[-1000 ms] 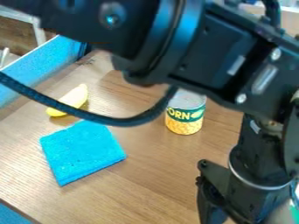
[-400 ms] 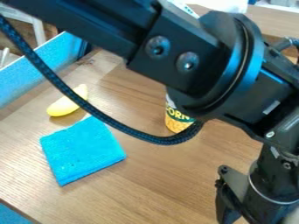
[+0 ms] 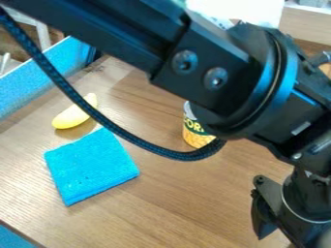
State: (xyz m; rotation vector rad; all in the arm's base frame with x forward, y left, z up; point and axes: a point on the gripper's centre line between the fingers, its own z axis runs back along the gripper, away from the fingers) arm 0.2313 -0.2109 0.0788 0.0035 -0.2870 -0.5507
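Can (image 3: 194, 135) first: in the camera view it stands upright on the wooden table (image 3: 174, 203), above and to the left of the claw (image 3: 273, 226), well apart from it. The black arm (image 3: 213, 72) hides much of its top and right side (only part of its yellow and green label peeks out). The black cable (image 3: 123, 133) loops down across the view, past the can's lower edge. A blue cloth (image 3: 94, 167) lies flat, well to the left of the claw; farther up and left of the claw, beyond the cloth, is a yellow banana-shaped thing (image 3: 72, 116). Whether the claw is spread, pressed together or pinching something, I cannot tell.
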